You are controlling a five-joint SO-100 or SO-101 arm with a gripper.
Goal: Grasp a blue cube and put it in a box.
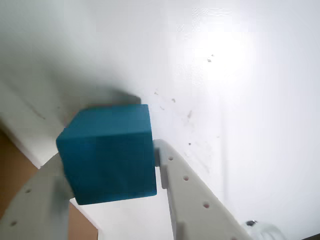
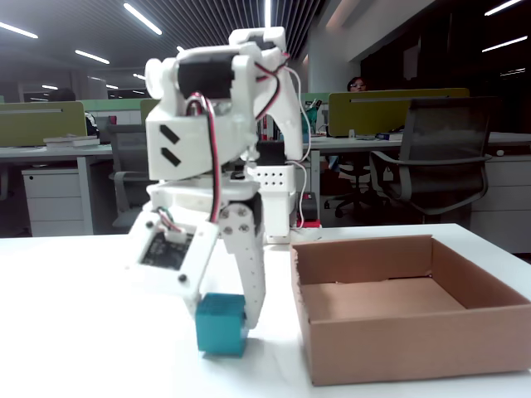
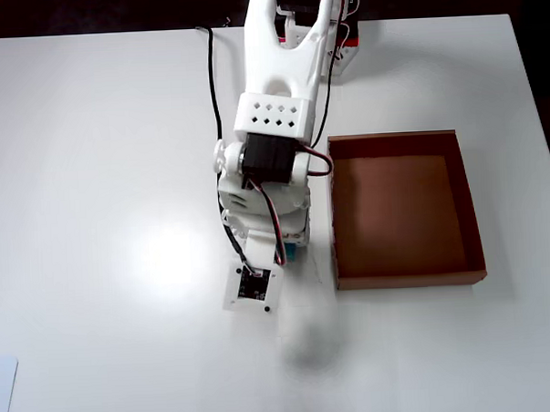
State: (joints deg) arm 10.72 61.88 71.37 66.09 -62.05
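Two fingers (image 1: 112,172) close on the blue cube (image 1: 107,152), one at each side face, the cube sitting low at the tabletop (image 2: 99,332). In the overhead view the box (image 3: 471,206) lies at three o'clock from the cube, near.

An open-plan office; the fixed view shows long ceiling light strips (image 2: 141,18) running over rows of desks; green desk partitions (image 2: 397,111) divide the workstations; a mesh-backed office chair (image 2: 437,162) stands behind the white table (image 2: 66,332); a white drawer pedestal (image 2: 55,203) sits under a desk at the left; a seated person (image 2: 358,84) shows above one partition; a small white robot arm (image 2: 211,141) on the table marks it as a robotics bench.
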